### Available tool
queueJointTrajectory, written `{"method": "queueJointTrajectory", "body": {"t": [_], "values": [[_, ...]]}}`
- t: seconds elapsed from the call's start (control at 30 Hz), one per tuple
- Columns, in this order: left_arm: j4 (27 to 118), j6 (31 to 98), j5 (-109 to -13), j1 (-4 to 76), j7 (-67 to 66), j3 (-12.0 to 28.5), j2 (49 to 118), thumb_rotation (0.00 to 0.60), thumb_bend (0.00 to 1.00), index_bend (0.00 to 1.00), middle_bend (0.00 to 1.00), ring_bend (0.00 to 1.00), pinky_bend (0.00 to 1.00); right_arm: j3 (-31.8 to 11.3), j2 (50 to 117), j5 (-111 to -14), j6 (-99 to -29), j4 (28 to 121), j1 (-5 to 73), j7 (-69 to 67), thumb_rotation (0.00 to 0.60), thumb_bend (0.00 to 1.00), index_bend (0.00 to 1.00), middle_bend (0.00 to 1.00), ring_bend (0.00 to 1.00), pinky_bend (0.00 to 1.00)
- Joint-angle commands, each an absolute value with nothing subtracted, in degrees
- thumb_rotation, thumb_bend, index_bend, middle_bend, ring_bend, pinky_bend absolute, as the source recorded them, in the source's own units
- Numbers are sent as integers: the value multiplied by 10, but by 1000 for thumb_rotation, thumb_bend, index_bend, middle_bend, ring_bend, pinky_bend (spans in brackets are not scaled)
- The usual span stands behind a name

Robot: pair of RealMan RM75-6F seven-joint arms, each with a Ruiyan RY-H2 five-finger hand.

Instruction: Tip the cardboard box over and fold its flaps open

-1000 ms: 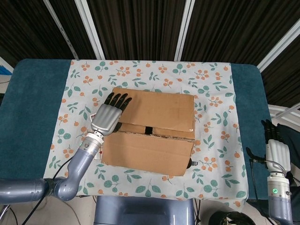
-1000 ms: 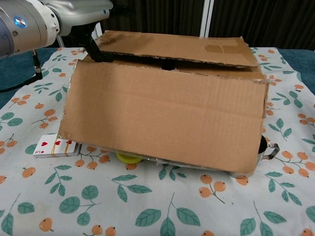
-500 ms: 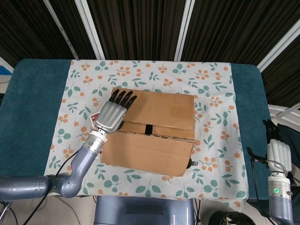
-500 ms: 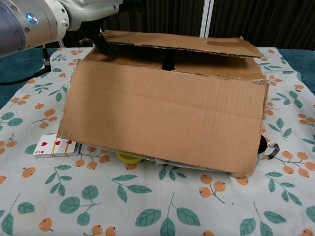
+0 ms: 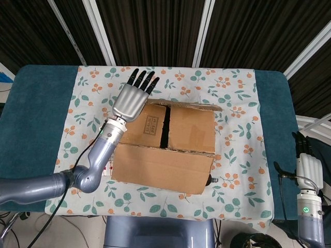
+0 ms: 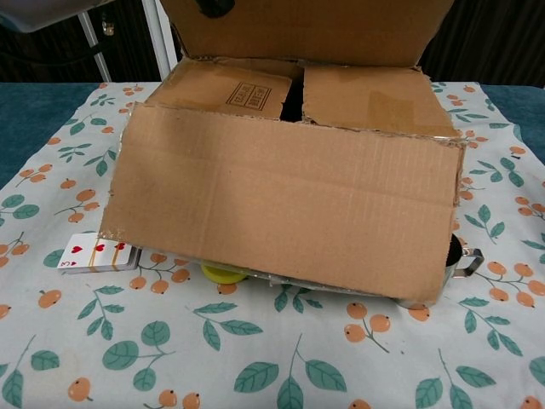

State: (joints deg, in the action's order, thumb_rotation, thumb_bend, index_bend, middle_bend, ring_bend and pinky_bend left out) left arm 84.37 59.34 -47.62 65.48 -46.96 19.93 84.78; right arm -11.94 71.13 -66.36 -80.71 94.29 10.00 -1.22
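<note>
The cardboard box lies mid-table on the floral cloth. Its near flap slopes outward toward me. The far flap stands upright, edge-on in the head view. Two inner flaps lie flat over the opening: the left one bears a printed label, the right one is plain. My left hand hovers at the far flap's left end with fingers stretched out, holding nothing; a dark fingertip touches that flap's face. My right hand hangs beyond the table's right edge, fingers straight, empty.
A deck of playing cards pokes out under the box's left corner. A yellow object and a dark metal-handled object show beneath the near flap. The floral cloth covers a teal table.
My left hand moved up and away from me, swinging the far flap from lying flat over the box to upright. This uncovered the two inner flaps. The right hand stayed put.
</note>
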Motion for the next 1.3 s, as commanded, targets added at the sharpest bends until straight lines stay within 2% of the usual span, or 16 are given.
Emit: {"method": "queueJointTrajectory", "body": {"t": [0.03,0.43,0.6,0.93,1.3], "values": [[779,567,-467,686,-479,210,866,600,455,0,0,0,0,-120,711,-662,-804,943,100,-13,600,324,15,2,34,245],[561,499,-431,759,-479,224,946,600,455,0,0,0,0,-130,708,-648,-796,944,97,-18,600,325,15,2,34,245],[495,483,-436,777,-466,222,976,600,417,0,0,0,0,-132,708,-645,-794,944,96,-18,600,324,15,2,34,245],[431,476,-473,802,-417,227,1003,600,416,0,0,0,0,-136,708,-641,-788,945,95,-20,600,324,14,2,34,245],[404,470,-490,814,-395,232,1009,600,415,0,0,0,0,-139,707,-635,-780,946,94,-23,600,324,15,2,34,245]]}}
